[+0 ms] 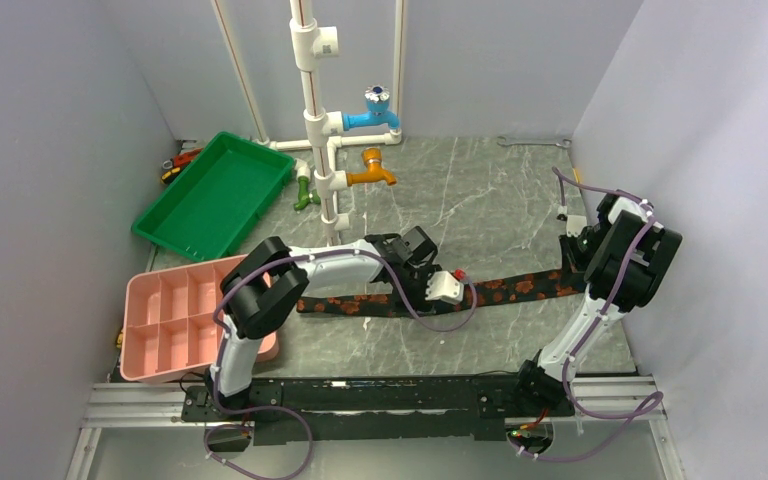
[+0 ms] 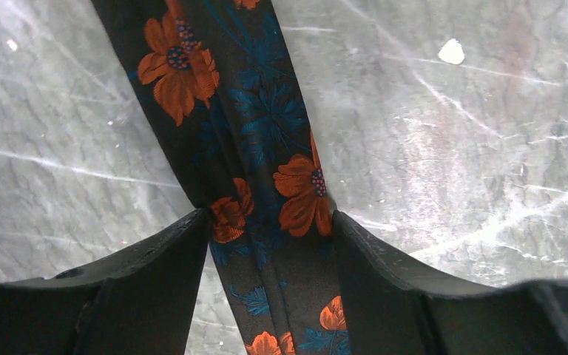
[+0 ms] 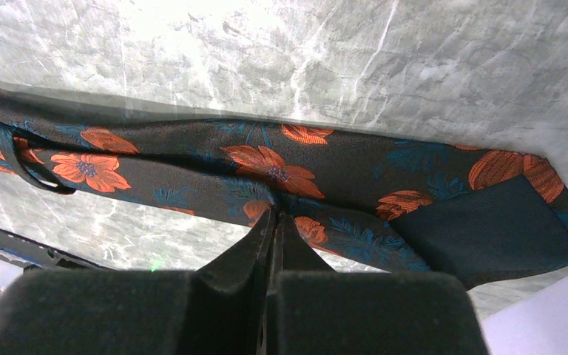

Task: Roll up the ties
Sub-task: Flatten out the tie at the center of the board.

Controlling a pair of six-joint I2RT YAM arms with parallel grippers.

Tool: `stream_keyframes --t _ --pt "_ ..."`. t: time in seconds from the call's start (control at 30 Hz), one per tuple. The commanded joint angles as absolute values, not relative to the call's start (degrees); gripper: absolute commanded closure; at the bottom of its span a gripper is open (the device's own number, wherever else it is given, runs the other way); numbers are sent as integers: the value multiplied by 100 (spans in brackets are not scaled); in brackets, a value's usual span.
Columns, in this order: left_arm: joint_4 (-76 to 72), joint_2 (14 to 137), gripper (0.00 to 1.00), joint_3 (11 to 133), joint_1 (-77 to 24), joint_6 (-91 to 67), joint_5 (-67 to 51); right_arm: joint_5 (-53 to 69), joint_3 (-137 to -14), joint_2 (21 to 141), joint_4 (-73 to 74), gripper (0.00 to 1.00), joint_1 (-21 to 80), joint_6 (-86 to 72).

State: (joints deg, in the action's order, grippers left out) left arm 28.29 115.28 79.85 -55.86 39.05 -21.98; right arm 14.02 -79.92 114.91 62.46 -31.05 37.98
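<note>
We see a grey marbled table (image 1: 490,190). At its far left lies a green tray (image 1: 215,195), and nearer, at the left edge, a pink compartment box (image 1: 175,320). The black tie with orange flowers (image 1: 520,288) lies stretched left to right across the middle of the table. The right gripper (image 3: 275,214) is clenched on the tie's edge near its right end. The left gripper (image 2: 266,222) is released, its fingers (image 2: 155,281) straddling the tie.

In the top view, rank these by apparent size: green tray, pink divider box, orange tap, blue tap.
1. green tray
2. pink divider box
3. orange tap and blue tap look about alike, so they are not ranked.
</note>
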Motion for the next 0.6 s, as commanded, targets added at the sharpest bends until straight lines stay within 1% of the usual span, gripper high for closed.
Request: stream_keyframes --t 0.0,0.03,0.13,0.2,0.27,0.3,0.33,0.37,0.4,0.47,0.5,0.57 --pt "2995 11696 40 8183 -5383 3776 -2203 1424 -8048 11482 6201 100 -3118 3884" --pt "3019 11697 44 8212 -5327 3780 -2243 1408 -8056 11492 6206 100 -3121 3900" --pt "3161 11750 48 8342 -5208 3814 -2352 1380 -8104 11509 6208 100 -3125 3926" --pt "3282 11804 54 8398 -5145 3858 -2471 1400 -8170 11528 6261 100 -3122 3929" --pt "3361 11837 60 8396 -5104 3907 -2538 1450 -8262 11515 6371 96 -3128 3966" --pt "3399 11850 64 8387 -5095 3960 -2580 1472 -8313 11483 6427 92 -3134 3984" --pt "3442 11858 67 8385 -5092 3994 -2595 1499 -8363 11435 6480 84 -3153 3997" --pt "3455 11860 66 8380 -5089 4006 -2596 1543 -8423 11386 6555 77 -3184 4021" --pt "3454 11852 63 8366 -5090 3997 -2600 1579 -8504 11334 6630 69 -3232 4034" --pt "3472 11841 60 8334 -5091 4019 -2625 1632 -8708 11282 6813 57 -3367 4051" --pt "3455 11833 59 8306 -5090 4004 -2615 1647 -8799 11265 6880 55 -3456 4064" --pt "3441 11826 58 8255 -5090 4019 -2584 1579 -8920 11263 6907 53 -3626 4101"
